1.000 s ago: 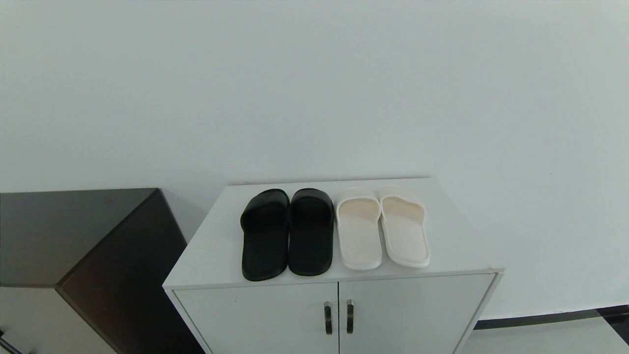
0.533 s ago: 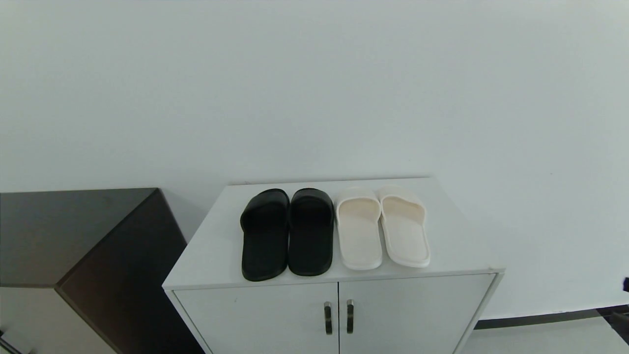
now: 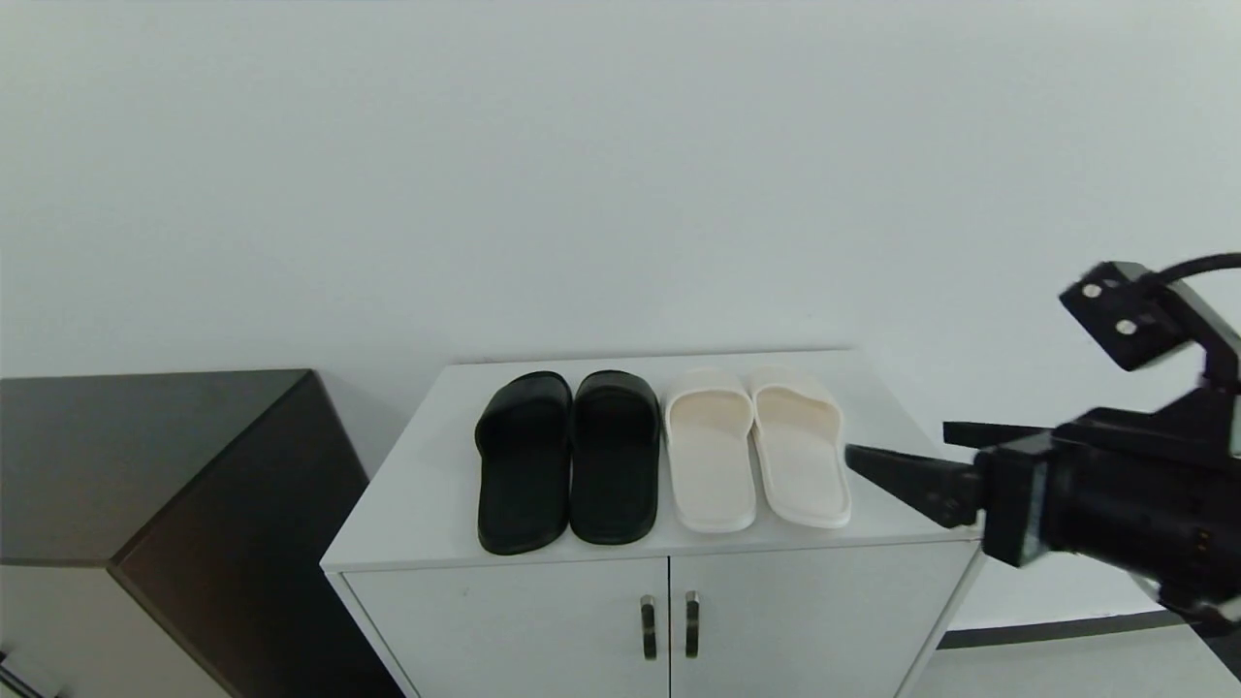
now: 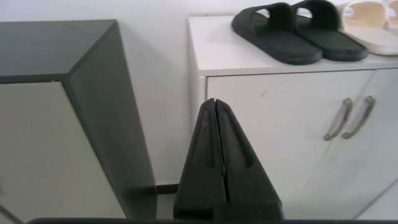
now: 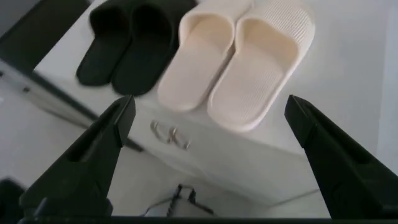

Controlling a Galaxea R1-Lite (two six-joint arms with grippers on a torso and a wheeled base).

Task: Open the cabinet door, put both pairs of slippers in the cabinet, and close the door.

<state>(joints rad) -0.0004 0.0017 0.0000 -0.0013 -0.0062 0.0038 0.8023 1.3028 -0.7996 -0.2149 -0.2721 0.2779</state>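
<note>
The right gripper [image 3: 897, 441], its black jaws spread wide and empty, hovers at the right edge of the white two-door cabinet [image 3: 427, 504]. The cream rubber slippers [image 3: 713, 456] lie on the cabinet top, with the black rubber slippers [image 3: 524, 465] just beside them. The doors [image 3: 504, 620] are closed. The left gripper [image 4: 214, 109], its jaws pressed together and empty, sits low beside the dark brown side cabinet [image 4: 56, 43].

Left slipper pair [image 3: 567, 456] beside right slipper pair [image 3: 756, 451] atop cabinet [image 3: 417, 514], right tool [image 3: 897, 440] rightward

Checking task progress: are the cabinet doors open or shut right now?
Shut. Both cabinet doors sit flush, their handles side by side at the centre seam, and no interior shows.
</note>
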